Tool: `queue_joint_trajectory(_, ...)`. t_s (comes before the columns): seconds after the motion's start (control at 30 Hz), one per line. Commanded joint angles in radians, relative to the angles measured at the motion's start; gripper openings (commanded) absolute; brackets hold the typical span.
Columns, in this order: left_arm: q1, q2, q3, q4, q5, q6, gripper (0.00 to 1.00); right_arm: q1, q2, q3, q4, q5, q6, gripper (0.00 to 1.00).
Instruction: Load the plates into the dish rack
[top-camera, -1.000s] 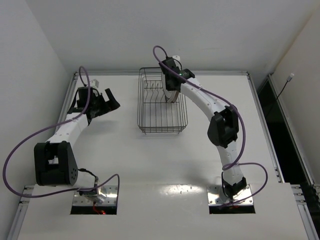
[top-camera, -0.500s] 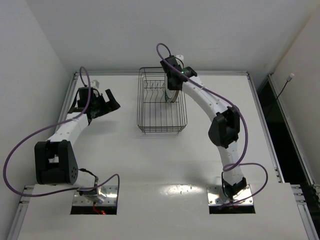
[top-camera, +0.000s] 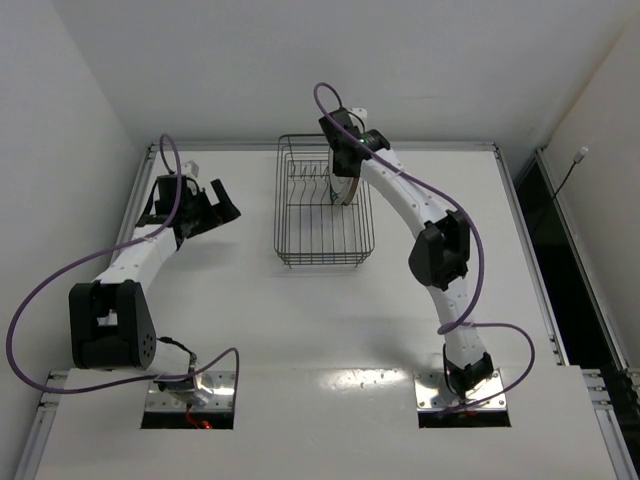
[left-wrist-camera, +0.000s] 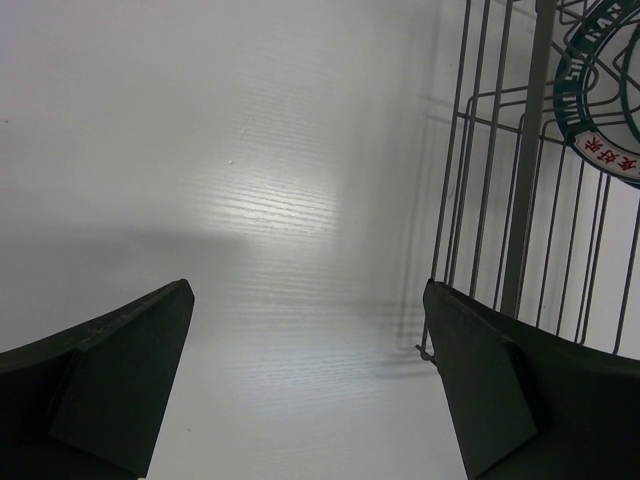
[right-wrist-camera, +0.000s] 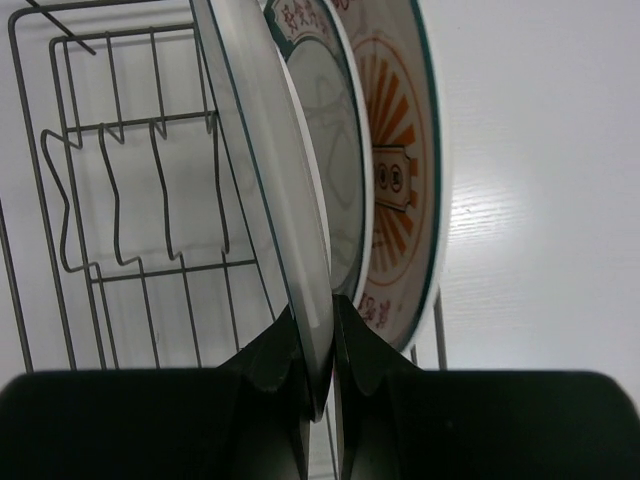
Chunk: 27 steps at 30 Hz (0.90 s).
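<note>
My right gripper (right-wrist-camera: 320, 330) is shut on the near rim of a white plate with a thin dark ring (right-wrist-camera: 268, 170). It holds this plate upright over the right back part of the dish rack (right-wrist-camera: 110, 200). Just to its right stand two more plates on edge, one with a green-banded rim (right-wrist-camera: 338, 120) and one with an orange centre medallion (right-wrist-camera: 400, 170). In the top view the right gripper (top-camera: 343, 150) is above the plates (top-camera: 345, 188) in the dark wire rack (top-camera: 322, 235). My left gripper (top-camera: 215, 205) is open and empty, left of the rack.
In the left wrist view the open left gripper (left-wrist-camera: 307, 290) hovers over bare white table, with the rack's wire side (left-wrist-camera: 500, 230) and part of a green-ringed plate (left-wrist-camera: 600, 100) at the right. Divider prongs (right-wrist-camera: 150, 190) stand free in the rack's left part.
My right gripper, with the plate in it, has shifted slightly toward the back of the rack. The left arm has not moved.
</note>
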Motion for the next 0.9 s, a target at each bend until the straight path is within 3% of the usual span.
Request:
queue_joint_trajectory(0.0,-0.002,-0.025,0.035,0.008,-0.001,0.013,0.99,-0.011,0.027,0.044,0.011,-0.001,0.008,0.0)
queue_joint_trajectory(0.23,-0.002,-0.025,0.035,0.008,-0.001,0.013,0.99,-0.02,0.055,0.044,0.011,-0.001,0.008,0.0)
queue_joint_trajectory(0.43,-0.002,-0.007,0.035,0.008,0.009,0.013,0.99,-0.02,0.041,-0.021,0.032,-0.148,0.008,0.02)
queue_joint_trajectory(0.6,-0.002,0.002,0.044,0.008,-0.001,0.022,0.99,-0.02,-0.049,-0.113,0.078,-0.249,-0.003,0.28)
queue_joint_trajectory(0.8,-0.002,0.012,0.055,-0.01,-0.04,0.031,0.99,-0.011,-0.184,-0.144,-0.037,-0.293,-0.058,0.39)
queue_joint_trajectory(0.87,-0.002,0.012,0.055,-0.01,-0.051,0.031,0.99,-0.011,-0.267,-0.195,-0.047,-0.293,-0.098,0.52)
